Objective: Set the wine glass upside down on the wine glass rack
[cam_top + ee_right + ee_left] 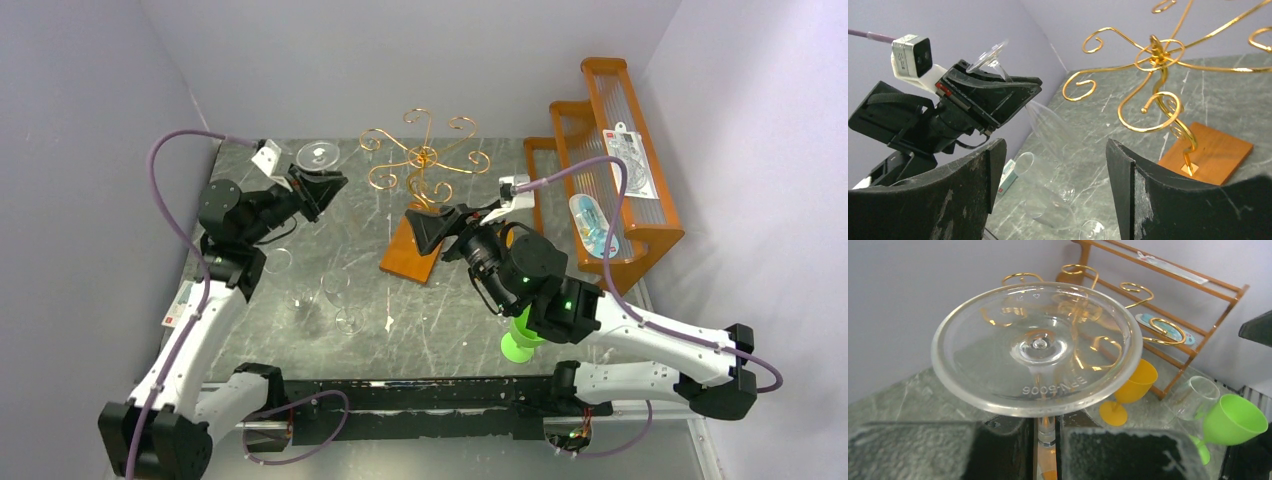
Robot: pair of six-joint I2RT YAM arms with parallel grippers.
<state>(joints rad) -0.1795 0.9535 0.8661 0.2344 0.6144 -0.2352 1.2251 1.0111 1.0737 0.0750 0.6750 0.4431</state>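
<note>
My left gripper (318, 190) is shut on the stem of a clear wine glass (317, 155) and holds it upside down in the air, foot up, left of the rack. In the left wrist view the round foot (1038, 347) fills the middle and the stem runs down between my fingers (998, 450). The right wrist view shows its bowl (1048, 125) hanging below that gripper. The copper-gold wire rack (425, 155) stands on its wooden base (415, 255), apart from the glass. It also shows in the right wrist view (1158, 55). My right gripper (440, 228) is open and empty over the base's near side.
An orange stepped shelf (610, 180) with packets stands at the back right. A green goblet (520, 340) is under my right arm. Clear glasses (335, 300) stand on the marble at the front left. A yellow goblet (1130, 390) shows in the left wrist view.
</note>
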